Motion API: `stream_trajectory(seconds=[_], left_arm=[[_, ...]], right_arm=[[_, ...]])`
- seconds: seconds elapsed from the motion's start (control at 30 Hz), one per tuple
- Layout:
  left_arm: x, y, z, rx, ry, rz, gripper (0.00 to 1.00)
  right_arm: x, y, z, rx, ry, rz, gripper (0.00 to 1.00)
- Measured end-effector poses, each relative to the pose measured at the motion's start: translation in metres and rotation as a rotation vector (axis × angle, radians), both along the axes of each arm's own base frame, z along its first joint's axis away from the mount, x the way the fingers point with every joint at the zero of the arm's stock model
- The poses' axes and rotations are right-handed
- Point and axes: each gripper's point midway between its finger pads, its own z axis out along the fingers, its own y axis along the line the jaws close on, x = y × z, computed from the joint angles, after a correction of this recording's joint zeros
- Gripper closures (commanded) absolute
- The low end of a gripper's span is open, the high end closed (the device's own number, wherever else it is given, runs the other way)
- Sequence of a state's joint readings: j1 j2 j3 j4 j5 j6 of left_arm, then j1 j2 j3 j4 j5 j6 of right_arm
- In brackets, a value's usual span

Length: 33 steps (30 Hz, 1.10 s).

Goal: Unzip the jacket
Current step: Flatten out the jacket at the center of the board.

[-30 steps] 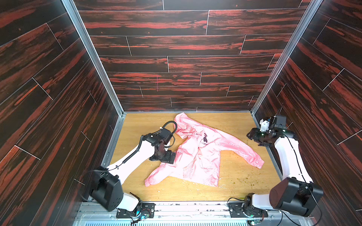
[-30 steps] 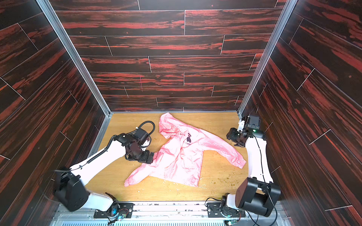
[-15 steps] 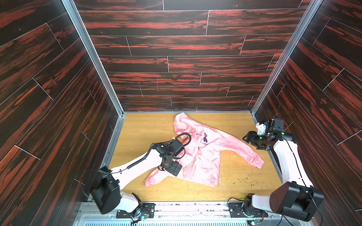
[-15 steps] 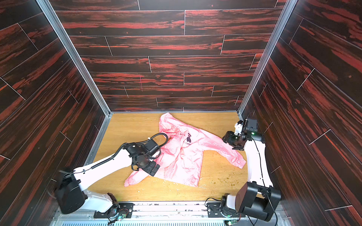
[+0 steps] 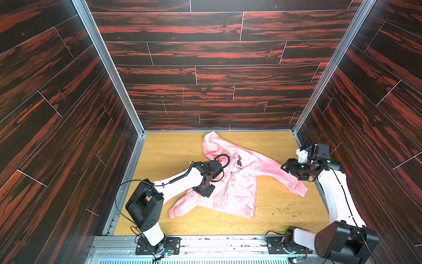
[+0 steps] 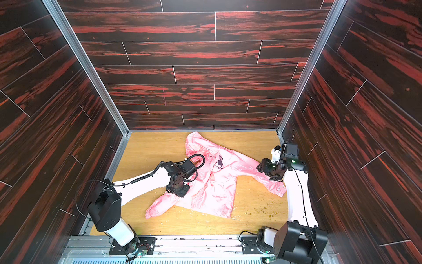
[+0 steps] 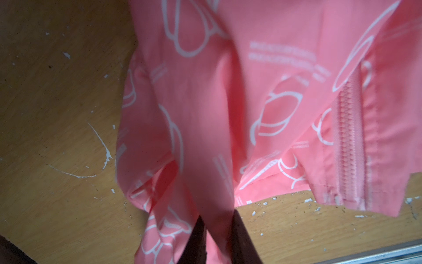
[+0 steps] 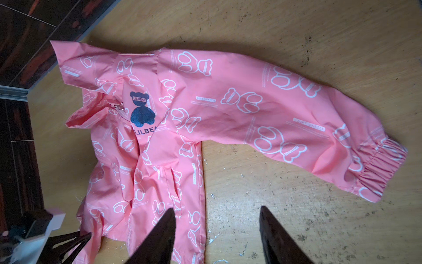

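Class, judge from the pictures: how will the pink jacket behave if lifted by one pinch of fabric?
Probably floppy: the jacket lies creased, and a fold bunches in the left hand. Likely light: the fabric looks thin. Its sheen hints it may slip.

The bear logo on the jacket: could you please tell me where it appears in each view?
Top views: logo on the chest of the jacket, mid-table, in both.
Left wrist: not in it.
Right wrist: on the chest, beside the zipper pull.
Shared landmark: the pink bear-print fabric, in all four.
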<state>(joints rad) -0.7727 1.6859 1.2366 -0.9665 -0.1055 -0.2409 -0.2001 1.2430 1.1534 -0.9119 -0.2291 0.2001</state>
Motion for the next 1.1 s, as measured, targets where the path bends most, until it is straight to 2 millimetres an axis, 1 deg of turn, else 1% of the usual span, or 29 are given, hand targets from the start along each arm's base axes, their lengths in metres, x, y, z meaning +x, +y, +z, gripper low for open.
stream_trajectory(seconds=[0.03, 0.13, 0.23, 0.33, 0.47, 0.63, 0.8, 0.87, 0.9, 0.97, 1.0, 1.1], left_arm=[[0.0, 0.0, 0.0, -0.001, -0.002, 0.003, 0.61], [0.002, -0.001, 0.004, -0.016, -0.018, 0.01, 0.56], [0.006, -0.002, 0.011, -0.032, -0.049, 0.015, 0.46], [0.008, -0.003, 0.011, -0.04, -0.061, 0.034, 0.43], [0.008, -0.007, 0.009, -0.062, -0.058, 0.044, 0.43], [0.01, -0.009, 0.007, -0.068, -0.067, 0.055, 0.57], [0.012, -0.007, -0.005, -0.037, -0.053, 0.083, 0.58], [0.012, -0.008, -0.009, -0.034, -0.047, 0.096, 0.61], [0.013, -0.009, -0.009, -0.037, -0.047, 0.104, 0.68], [0.014, -0.01, -0.009, -0.045, -0.05, 0.114, 0.92], [0.014, -0.01, -0.009, -0.048, -0.053, 0.123, 1.0], [0.016, -0.008, -0.008, -0.038, -0.061, 0.139, 1.0]], right_arm=[[0.0, 0.0, 0.0, 0.0, 0.0, 0.0, 0.4], [0.0, 0.0, 0.0, 0.001, -0.001, 0.003, 0.4], [0.0, 0.001, 0.0, 0.006, -0.003, 0.006, 0.4], [-0.001, 0.003, -0.004, 0.016, 0.003, 0.011, 0.4], [-0.004, 0.005, -0.009, 0.018, 0.017, 0.017, 0.4], [-0.004, 0.005, -0.009, 0.015, 0.017, 0.024, 0.4], [-0.005, 0.006, -0.013, 0.019, 0.024, 0.026, 0.4], [-0.006, 0.006, -0.014, 0.018, 0.028, 0.029, 0.4], [-0.006, 0.006, -0.014, 0.017, 0.028, 0.031, 0.4], [-0.007, 0.006, -0.014, 0.014, 0.028, 0.035, 0.4], [-0.007, 0.006, -0.014, 0.012, 0.029, 0.037, 0.41], [-0.008, 0.006, -0.014, 0.011, 0.03, 0.043, 0.44]])
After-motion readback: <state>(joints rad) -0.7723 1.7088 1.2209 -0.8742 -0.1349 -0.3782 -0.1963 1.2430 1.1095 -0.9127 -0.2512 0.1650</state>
